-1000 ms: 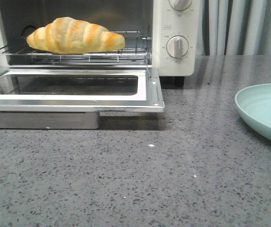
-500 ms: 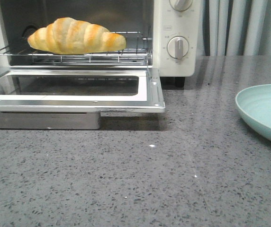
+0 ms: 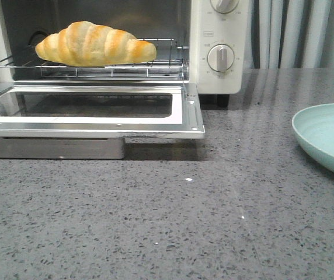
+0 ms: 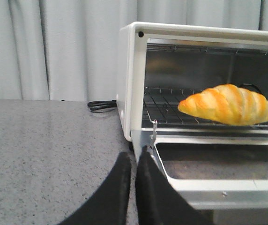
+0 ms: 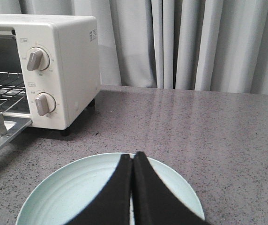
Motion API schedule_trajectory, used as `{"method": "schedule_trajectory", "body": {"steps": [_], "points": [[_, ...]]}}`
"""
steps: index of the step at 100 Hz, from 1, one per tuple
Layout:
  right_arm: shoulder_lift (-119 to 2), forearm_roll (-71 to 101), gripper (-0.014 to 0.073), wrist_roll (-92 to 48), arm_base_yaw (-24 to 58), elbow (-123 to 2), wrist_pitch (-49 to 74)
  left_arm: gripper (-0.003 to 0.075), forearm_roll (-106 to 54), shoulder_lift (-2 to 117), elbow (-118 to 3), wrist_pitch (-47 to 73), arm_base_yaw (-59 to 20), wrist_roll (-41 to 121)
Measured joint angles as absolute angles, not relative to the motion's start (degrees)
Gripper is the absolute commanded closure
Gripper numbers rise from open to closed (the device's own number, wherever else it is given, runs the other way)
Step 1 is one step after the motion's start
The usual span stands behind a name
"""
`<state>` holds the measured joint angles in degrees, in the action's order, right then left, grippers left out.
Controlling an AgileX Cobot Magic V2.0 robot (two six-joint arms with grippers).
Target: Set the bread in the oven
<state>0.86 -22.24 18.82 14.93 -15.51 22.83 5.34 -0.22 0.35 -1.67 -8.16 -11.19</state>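
Nearest in the front view: speckled grey stone countertop (image 3: 214,221), bare across the foreground. To the right on it, a pale mint-green round plate (image 3: 327,137) with concentric ridges, partly cut off by the frame edge.

Right gripper (image 5: 132,161) — black fingers pressed together, jaws clenched on nothing, hovering above the plate's near half in its own wrist view. Left gripper (image 4: 133,159) — fingers likewise drawn together with only a thin seam between, nothing grasped, sitting just beside the left front corner of the oven's lowered door.

Next back: cream-white toaster oven (image 3: 219,76) with its glass door (image 3: 91,111) swung down flat, metal frame facing up, standing on the left side of the counter. Two round dials (image 3: 221,57) on its right panel, one above the other.

Inside, on the wire rack (image 3: 97,71), lies the golden-brown croissant-shaped bread roll (image 3: 94,44), lengthwise across the opening, tapered ends left and right, resting toward the rack's front. A black power cord (image 4: 101,105) lies on the counter beside the oven's outer wall. Behind everything, pale grey pleated curtains (image 5: 209,42).
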Motion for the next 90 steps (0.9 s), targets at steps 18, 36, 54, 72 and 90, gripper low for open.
{"method": "schedule_trajectory", "body": {"steps": [18, 36, 54, 72, 90], "points": [[0.86, -22.24, 0.0648, 18.82, 14.93, -15.51, 22.83, 0.074, 5.34, -0.22, 0.35, -2.21, -4.59, -12.16], [0.86, -22.24, 0.0648, 18.82, 14.93, -15.51, 22.83, 0.074, 5.38, -0.22, 0.35, -2.21, -3.74, -12.29], [0.86, -22.24, 0.0648, 18.82, 14.93, -15.51, 22.83, 0.074, 5.38, -0.22, 0.35, -2.21, -3.74, -12.29], [0.86, -22.24, 0.0648, 18.82, 14.93, -15.51, 22.83, 0.074, 5.47, -0.22, 0.35, -1.76, -3.74, -10.43], [0.86, -22.24, 0.0648, 18.82, 14.93, -15.51, 22.83, 0.074, 5.47, -0.22, 0.35, -0.93, -3.74, -7.51]]}}
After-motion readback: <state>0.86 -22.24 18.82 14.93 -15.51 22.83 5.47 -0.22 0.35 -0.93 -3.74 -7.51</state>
